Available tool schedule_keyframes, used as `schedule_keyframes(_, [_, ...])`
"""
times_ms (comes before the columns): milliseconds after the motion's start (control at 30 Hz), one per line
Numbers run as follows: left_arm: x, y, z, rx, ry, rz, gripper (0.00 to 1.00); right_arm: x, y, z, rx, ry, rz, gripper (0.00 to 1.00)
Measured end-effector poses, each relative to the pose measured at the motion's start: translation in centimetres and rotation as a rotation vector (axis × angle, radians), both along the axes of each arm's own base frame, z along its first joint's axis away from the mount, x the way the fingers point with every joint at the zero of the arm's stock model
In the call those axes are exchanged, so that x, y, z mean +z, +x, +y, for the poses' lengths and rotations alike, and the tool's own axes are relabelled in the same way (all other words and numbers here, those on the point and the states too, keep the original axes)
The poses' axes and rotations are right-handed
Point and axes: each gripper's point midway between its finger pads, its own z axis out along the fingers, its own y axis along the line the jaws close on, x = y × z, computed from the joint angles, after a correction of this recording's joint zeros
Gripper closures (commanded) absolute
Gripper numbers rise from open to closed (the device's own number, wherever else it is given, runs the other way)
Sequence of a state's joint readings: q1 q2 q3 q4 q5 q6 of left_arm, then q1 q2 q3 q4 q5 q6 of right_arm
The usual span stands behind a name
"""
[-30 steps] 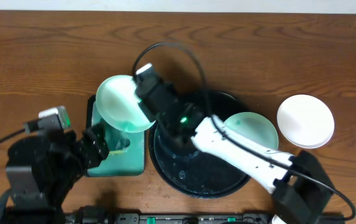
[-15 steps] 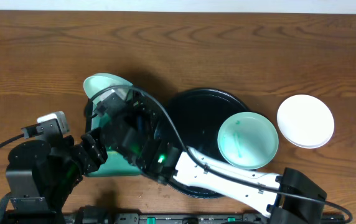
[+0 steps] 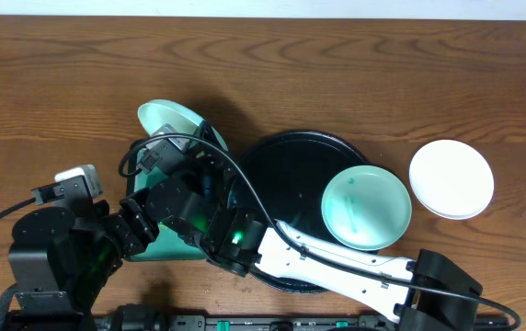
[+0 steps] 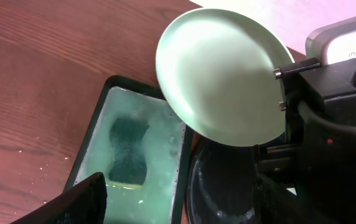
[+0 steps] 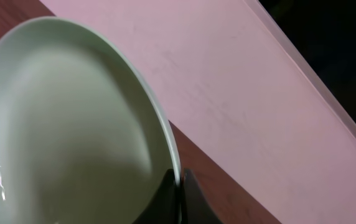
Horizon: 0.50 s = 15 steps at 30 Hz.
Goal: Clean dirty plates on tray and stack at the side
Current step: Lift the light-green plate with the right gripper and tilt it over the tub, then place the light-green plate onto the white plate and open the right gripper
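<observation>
Got right tool [image 5: 179, 188] pinched tight on rim of mint plate [image 3: 173, 121], plate tilted steeply above far end of pad [image 4: 134, 118]. Seeing left tool [image 4: 178, 210] spread wide, nothing in it, high over pad with sponge [image 4: 128, 152] in suds. Got smeared plate [image 3: 366, 207] lying on right side of tray [image 3: 286, 165], white plate [image 3: 451, 178] on tabletop [image 3: 61, 74] just right of tray, not touching

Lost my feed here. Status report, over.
Right claw shut on rim of pale mint round plate, tilted in air. Left claw open, empty, by teal rectangular pad. Smeared mint plate on glossy black round tray. Right arm crosses tray.
</observation>
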<state>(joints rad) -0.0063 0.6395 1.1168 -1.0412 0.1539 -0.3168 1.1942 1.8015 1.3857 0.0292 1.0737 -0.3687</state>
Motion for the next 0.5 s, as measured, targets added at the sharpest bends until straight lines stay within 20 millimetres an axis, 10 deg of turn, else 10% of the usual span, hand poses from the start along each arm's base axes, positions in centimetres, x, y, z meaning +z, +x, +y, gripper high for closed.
schedule_keyframes(167, [0.0,0.0,0.0,0.000,0.000,-0.001,0.25,-1.1,0.2,-0.2,0.006,0.017,0.044,0.99])
schedule_keyframes(500, [0.1,0.1,0.0,0.000,0.000,-0.005,0.25,-10.1,5.9,-5.2,0.020,0.488,0.679,0.99])
